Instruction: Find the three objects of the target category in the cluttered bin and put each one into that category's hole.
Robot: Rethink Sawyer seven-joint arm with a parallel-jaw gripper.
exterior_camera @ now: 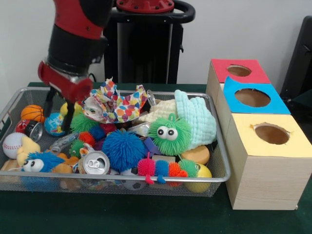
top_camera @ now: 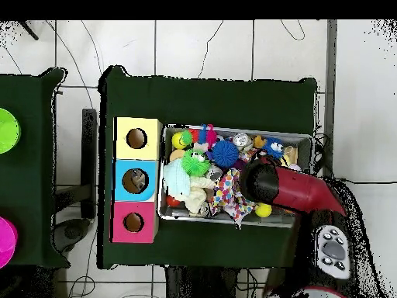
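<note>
You see the hand [exterior_camera: 59,111] low over the wire bin [exterior_camera: 220,161], fingers spread open, holding nothing, beside the globe ball [exterior_camera: 53,124].

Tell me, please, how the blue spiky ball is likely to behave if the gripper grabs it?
The blue spiky ball looks soft and rubbery, so it would probably squash and feel light. Its thin spikes may slip from a pinch. Wedged among toys in the bin, it seems unlikely to roll.

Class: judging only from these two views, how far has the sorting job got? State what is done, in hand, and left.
Done: something shows inside the blue hole; the yellow hole and red hole show empty. In hand: the gripper is over the wire bin near the small basketball, holding nothing visible. Left: seemingly the rest of the three objects; the bin is full.
</note>
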